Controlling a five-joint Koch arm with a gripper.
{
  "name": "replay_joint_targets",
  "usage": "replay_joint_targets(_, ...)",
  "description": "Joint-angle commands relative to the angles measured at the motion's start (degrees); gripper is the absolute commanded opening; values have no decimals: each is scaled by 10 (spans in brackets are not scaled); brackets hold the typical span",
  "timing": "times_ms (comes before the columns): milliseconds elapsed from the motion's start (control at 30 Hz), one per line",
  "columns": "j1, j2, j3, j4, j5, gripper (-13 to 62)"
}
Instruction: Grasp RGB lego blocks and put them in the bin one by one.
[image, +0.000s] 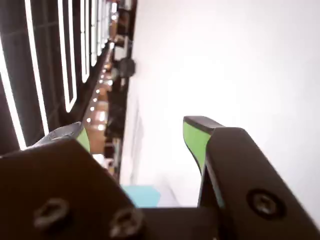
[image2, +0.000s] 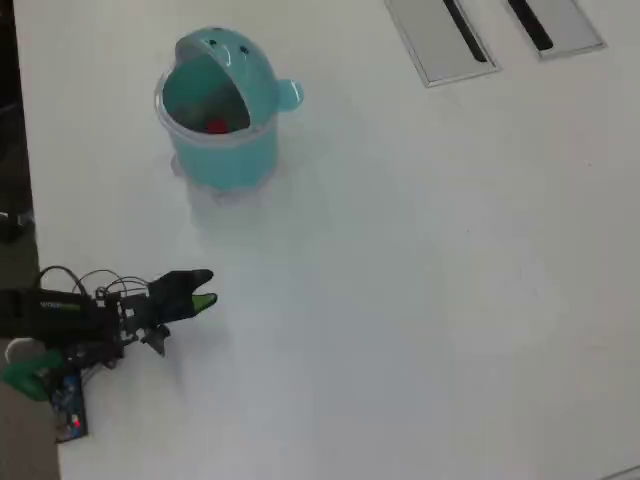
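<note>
The light teal bin (image2: 222, 150) stands at the table's upper left in the overhead view, its domed lid tipped back and its mouth open. A red block (image2: 215, 126) lies inside it. The blue and yellow-green blocks are not in view. My gripper (image2: 204, 288) sits low near the table's left edge, well below the bin, pointing right. In the wrist view the gripper (image: 137, 132) is open, with the green pads (image: 196, 140) wide apart and nothing between them. A teal patch (image: 145, 195) shows low between the jaws, likely the bin.
Two grey panels with black slots (image2: 440, 38) lie at the table's top right. The white table (image2: 420, 280) stretches right of the arm. Its left edge (image2: 22, 200) borders dark floor. Arm cables and base (image2: 60, 330) sit at the lower left.
</note>
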Motion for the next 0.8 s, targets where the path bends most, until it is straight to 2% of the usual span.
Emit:
replay_joint_targets(0, -1, 40, 41, 23, -3, 351)
replay_joint_targets(233, -3, 40, 41, 131, -1, 353)
replay_joint_targets(767, -4, 36, 41, 205, 5, 348)
